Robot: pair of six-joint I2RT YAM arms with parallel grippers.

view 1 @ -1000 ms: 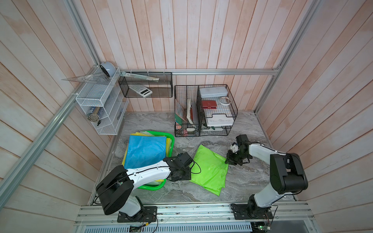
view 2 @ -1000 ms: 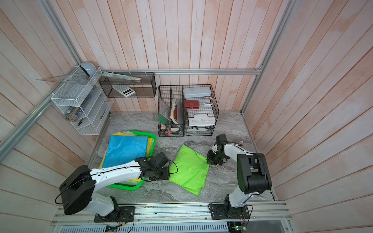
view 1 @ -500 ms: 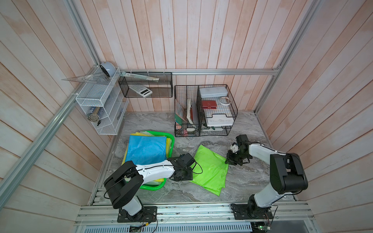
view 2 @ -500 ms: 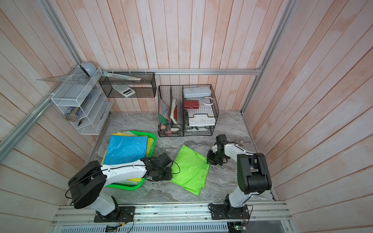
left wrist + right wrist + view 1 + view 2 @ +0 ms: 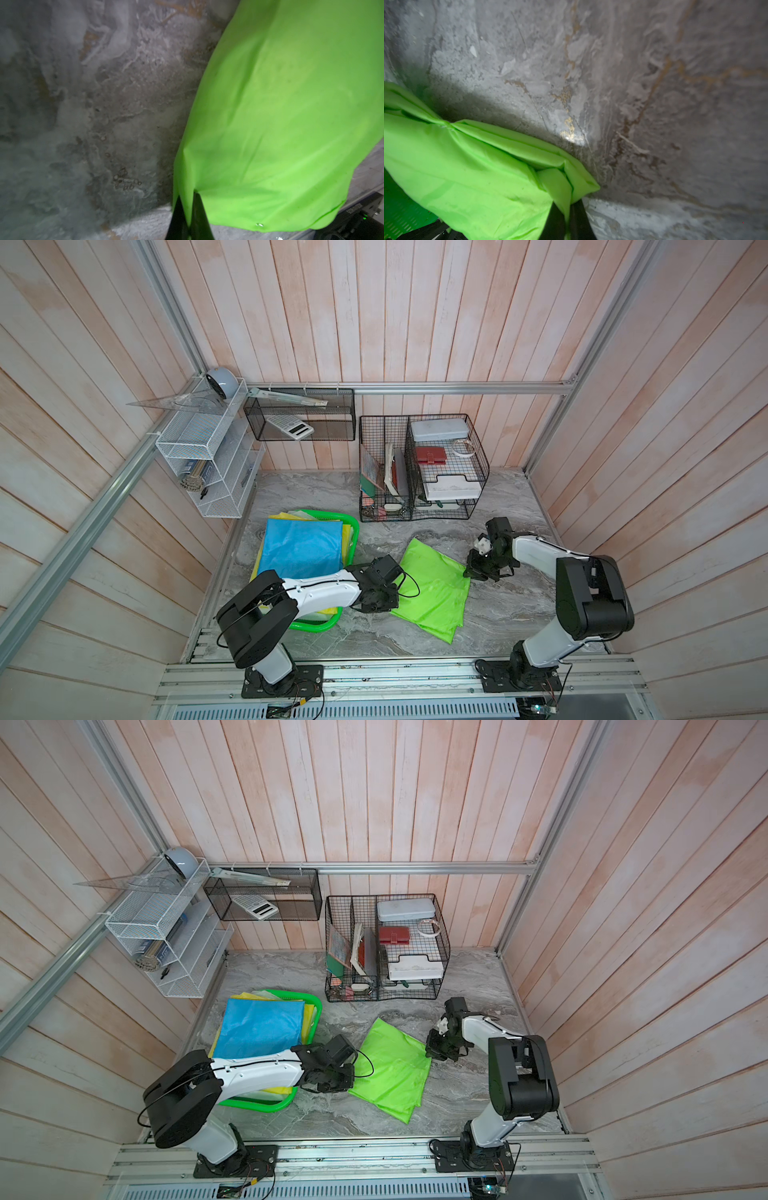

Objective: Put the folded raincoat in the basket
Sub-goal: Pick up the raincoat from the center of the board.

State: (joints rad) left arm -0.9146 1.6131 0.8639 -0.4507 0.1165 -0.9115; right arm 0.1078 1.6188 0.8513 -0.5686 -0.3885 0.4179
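On a grey marble-patterned tabletop walled in pale planks, the lime-green folded raincoat lies near the front, just right of the green basket, the left gripper clamped on its left edge and the right gripper clamped on its right corner. A clean finish likely calls for both arms lifting together, cloth kept taut, then carrying it left over the rim onto the blue folded sheet already inside, clear of the black wire racks behind.
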